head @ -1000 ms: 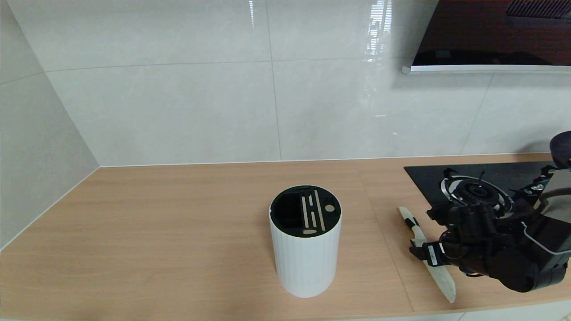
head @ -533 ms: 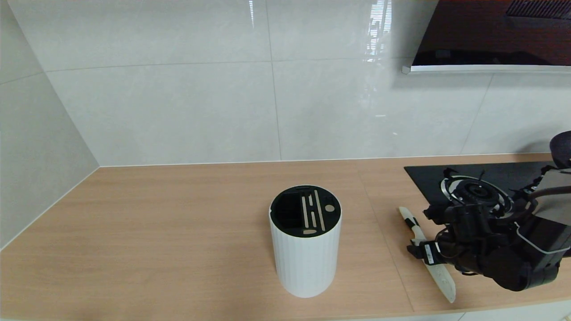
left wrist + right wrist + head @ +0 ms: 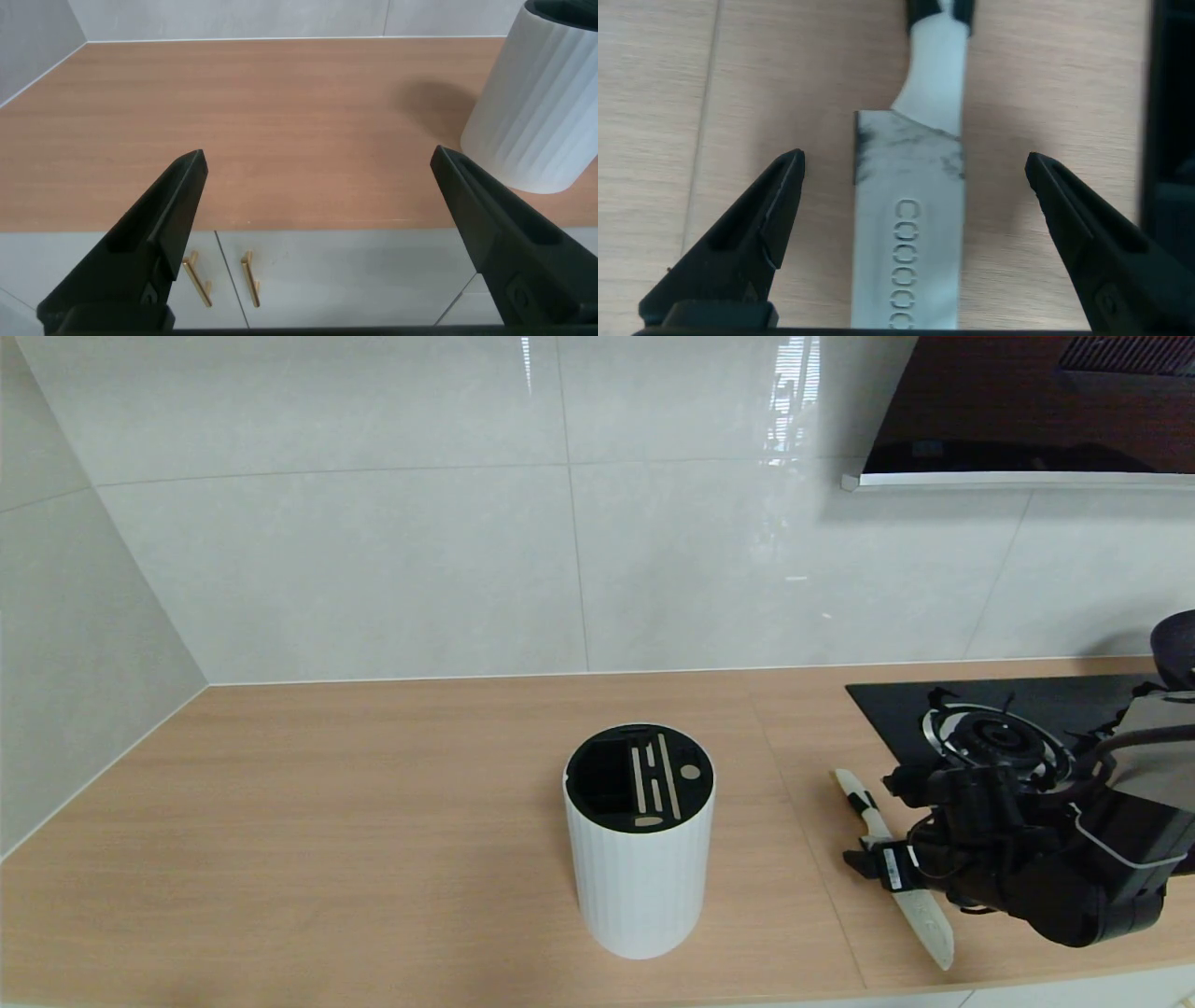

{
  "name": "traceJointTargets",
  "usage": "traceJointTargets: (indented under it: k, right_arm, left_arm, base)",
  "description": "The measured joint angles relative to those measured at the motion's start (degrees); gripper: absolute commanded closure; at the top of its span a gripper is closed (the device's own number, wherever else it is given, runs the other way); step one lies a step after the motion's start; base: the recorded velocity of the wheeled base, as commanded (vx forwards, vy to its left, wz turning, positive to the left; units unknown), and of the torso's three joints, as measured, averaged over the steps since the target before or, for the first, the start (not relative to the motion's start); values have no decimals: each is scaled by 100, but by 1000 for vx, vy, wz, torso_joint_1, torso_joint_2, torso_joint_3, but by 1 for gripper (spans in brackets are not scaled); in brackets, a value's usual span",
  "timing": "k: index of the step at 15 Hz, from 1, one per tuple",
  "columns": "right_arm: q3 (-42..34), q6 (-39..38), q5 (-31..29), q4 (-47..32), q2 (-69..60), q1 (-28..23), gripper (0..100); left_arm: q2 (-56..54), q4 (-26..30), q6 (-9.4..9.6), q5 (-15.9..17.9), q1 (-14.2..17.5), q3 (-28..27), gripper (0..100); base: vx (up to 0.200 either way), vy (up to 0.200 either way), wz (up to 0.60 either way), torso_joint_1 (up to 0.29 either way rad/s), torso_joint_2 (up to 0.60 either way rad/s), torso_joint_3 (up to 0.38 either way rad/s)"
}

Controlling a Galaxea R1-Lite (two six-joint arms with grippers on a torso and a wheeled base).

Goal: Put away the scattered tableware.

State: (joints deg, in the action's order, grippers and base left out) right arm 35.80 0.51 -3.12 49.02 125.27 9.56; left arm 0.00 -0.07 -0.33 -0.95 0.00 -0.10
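Two claws: right claw (image 3: 910, 187) and left claw (image 3: 318, 187) are spread, empty.
Knife (image 3: 909, 238): slick blade, flat on desk (image 3: 373, 821), may be pinched poorly and dropped.

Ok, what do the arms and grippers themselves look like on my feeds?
Right gripper: chunky matte black, with looped black cables, a small white label by one finger and a grey wrist link. Left gripper: two black, wedge-shaped, tapering fingers.
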Motion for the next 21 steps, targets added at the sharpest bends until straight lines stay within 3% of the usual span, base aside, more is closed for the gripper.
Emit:
traceJointTargets:
  k: [7,8,21]
  right_arm:
    - [5,-73,99,2,26,0,0]
    - [7,-69,80,5,34,-2,100]
    - [-22,138,-46,20,161,-6,100]
  left_arm:
    - [0,0,1,0,0,0,0]
    - [0,0,1,0,0,0,0]
    - [0,0,22,2,0,0,0]
  base:
    - [0,0,0,0,0,0]
    - [0,0,0,0,0,0]
    - [0,0,0,0,0,0]
